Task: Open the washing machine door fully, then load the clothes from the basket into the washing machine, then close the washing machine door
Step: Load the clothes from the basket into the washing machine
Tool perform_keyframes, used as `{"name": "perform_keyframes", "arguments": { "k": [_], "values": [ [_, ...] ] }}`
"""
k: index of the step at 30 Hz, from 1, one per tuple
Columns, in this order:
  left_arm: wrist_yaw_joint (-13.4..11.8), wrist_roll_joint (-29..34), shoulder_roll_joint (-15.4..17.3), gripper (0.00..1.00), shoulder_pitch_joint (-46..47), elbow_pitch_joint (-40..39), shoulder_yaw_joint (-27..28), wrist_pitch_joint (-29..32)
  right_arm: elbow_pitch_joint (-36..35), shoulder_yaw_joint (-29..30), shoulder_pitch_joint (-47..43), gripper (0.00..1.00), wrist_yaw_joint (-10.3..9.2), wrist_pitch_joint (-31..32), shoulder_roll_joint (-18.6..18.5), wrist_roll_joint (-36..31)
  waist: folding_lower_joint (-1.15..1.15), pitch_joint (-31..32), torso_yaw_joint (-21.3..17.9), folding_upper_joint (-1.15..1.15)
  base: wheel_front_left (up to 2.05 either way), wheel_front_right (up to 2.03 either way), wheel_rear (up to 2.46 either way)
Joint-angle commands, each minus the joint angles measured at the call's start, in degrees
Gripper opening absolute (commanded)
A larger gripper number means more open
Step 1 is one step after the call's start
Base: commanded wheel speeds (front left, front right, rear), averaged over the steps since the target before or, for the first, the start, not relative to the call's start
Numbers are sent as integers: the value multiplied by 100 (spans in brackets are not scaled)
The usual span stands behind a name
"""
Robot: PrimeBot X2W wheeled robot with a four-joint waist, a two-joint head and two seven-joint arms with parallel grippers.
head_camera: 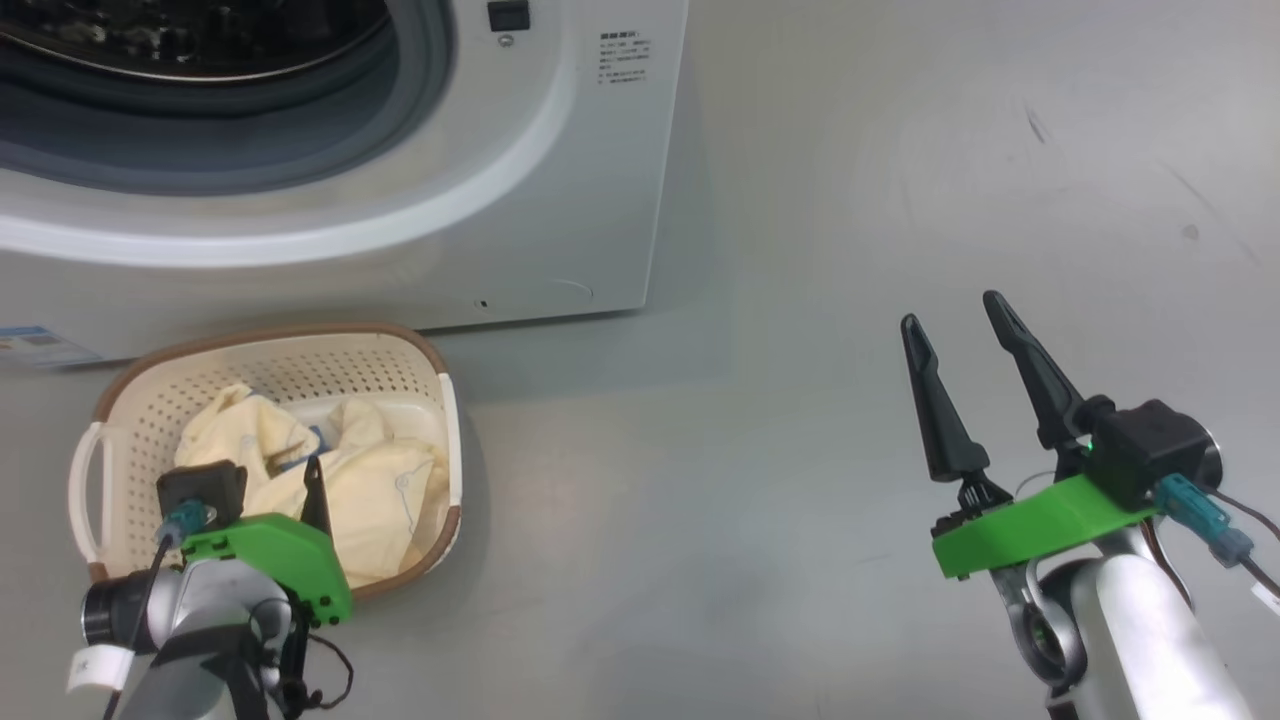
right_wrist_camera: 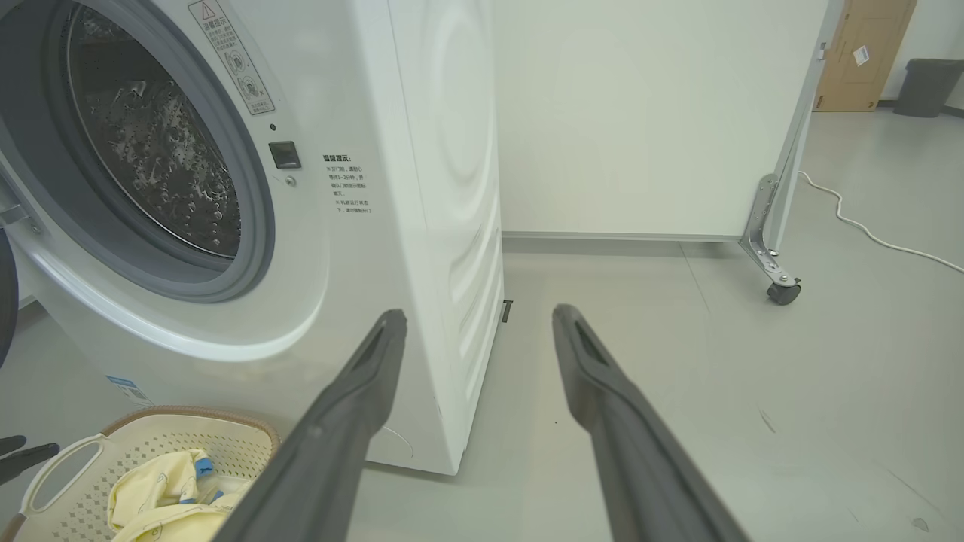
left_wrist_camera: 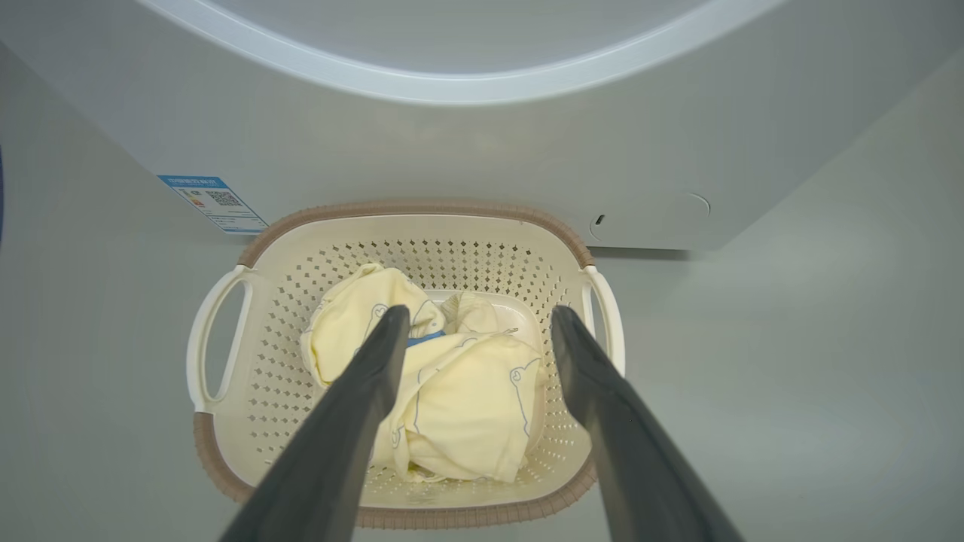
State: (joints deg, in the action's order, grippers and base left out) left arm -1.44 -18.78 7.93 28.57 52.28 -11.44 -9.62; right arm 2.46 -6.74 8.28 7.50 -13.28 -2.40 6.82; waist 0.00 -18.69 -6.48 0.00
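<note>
The clothes [left_wrist_camera: 459, 406] lie in the basket [left_wrist_camera: 414, 208]. The left hand [left_wrist_camera: 478, 312] hangs above the basket, spread wide. Loading time, I think: it must dip and pinch them.

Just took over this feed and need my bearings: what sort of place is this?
Likely a lab or test room staged for laundry: a washing machine on smooth grey floor, a partition on a caster, a basket of clothes.
</note>
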Motion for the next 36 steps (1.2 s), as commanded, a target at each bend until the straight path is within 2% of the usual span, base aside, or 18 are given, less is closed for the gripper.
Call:
{"name": "perform_keyframes", "arguments": {
  "k": [1, 7, 16, 27, 36],
  "values": [
    [49, -30, 209, 100, 195, 61, 172, -32, -204, -154, 204, 100, -1, -74, -48, 56, 0, -269, -162, 0, 0, 0, 0],
    [299, -117, 336, 100, 733, 918, 174, -11, -231, -343, 521, 100, -1, -140, -48, 204, 0, -820, -404, 0, 0, 0, 0],
    [425, -189, 545, 100, 1302, 1732, 161, 152, -251, -837, 862, 100, -1, -169, -48, 521, 0, -1580, -667, 0, 0, 0, 0],
    [397, -506, 912, 100, 1746, 2024, 403, 453, -603, -982, 1131, 100, -1, -171, -48, 719, 0, -2380, -913, 0, 0, 0, 0],
    [419, -776, 1162, 100, 2124, 2105, 574, 1046, -840, -967, 1285, 100, -1, -172, -48, 739, 0, -2959, -1038, 0, 0, 0, 0]
  ]
}}
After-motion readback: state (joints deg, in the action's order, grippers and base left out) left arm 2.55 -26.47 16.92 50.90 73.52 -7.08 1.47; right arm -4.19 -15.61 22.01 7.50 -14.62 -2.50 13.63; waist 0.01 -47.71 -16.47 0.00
